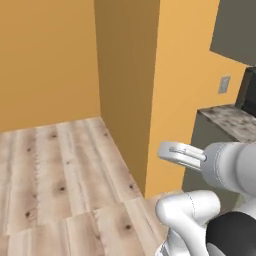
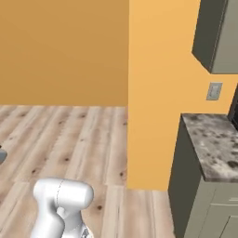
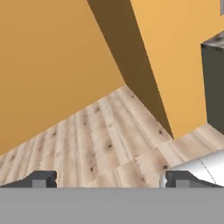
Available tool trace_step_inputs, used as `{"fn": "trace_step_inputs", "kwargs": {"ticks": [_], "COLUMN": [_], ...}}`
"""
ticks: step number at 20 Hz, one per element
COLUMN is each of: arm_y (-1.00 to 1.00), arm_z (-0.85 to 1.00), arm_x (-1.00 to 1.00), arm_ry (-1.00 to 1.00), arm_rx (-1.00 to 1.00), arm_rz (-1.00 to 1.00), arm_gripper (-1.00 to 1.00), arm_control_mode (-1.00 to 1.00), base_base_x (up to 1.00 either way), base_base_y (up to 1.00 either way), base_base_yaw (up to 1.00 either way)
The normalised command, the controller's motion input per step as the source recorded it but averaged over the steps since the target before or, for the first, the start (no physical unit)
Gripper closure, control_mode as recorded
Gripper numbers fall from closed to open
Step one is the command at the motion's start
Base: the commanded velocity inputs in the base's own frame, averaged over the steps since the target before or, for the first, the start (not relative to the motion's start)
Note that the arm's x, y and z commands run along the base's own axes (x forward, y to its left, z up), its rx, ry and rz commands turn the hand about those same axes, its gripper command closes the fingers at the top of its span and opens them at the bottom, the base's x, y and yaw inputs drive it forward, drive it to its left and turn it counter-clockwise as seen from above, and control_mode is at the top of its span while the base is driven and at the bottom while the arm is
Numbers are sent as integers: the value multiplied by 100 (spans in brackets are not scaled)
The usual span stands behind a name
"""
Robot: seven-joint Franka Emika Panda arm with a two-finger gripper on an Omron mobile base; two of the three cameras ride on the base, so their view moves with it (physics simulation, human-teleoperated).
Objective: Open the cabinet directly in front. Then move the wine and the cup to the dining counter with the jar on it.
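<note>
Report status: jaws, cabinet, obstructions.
Gripper jaws open, empty. Wall cabinet up right, only its corner visible. Orange wall corner ahead, worktop to its right.

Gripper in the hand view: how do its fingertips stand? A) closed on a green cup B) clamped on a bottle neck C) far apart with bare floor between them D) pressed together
C: the gripper has its fingertips spread wide, with wooden floor showing between them and nothing held.
</note>
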Motion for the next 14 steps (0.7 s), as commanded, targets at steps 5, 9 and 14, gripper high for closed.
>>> {"fn": "trace_step_inputs", "kwargs": {"ticks": [5, 9, 14], "arm_y": [0, 0, 0], "arm_z": [0, 0, 0], "arm_x": [0, 0, 0], "arm_ry": [0, 0, 0], "arm_rx": [0, 0, 0], "arm_rz": [0, 0, 0], "arm_gripper": [-100, -100, -100], "arm_control_mode": [100, 100, 100], "base_base_x": [-34, -1, 0], "base_base_y": [-100, -100, -100], "base_base_yaw": [-10, -7, -3]}}
